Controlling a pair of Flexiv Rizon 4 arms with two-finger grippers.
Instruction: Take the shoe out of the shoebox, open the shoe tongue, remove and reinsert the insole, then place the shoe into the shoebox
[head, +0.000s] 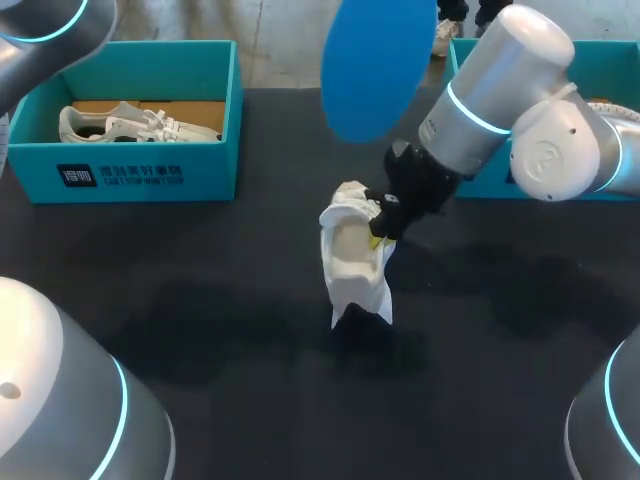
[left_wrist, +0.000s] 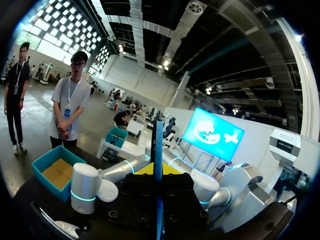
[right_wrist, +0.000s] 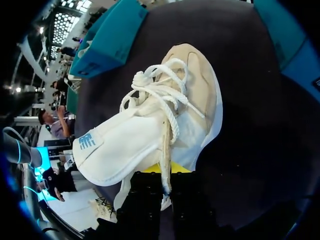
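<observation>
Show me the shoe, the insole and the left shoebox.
shoe (head: 360, 288), head view, its white side.
insole (head: 380, 65), head view, middle of its blue face.
left shoebox (head: 205, 170), head view, its front wall.

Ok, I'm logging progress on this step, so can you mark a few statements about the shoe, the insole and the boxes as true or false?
1. The right claw grips the shoe out over the table. True.
2. The insole sits inside that shoe. False: it is out, held up in the left claw.
3. The left shoebox is empty. False: a second shoe lies in it.
4. The gripped shoe's laces are white. True.
</observation>
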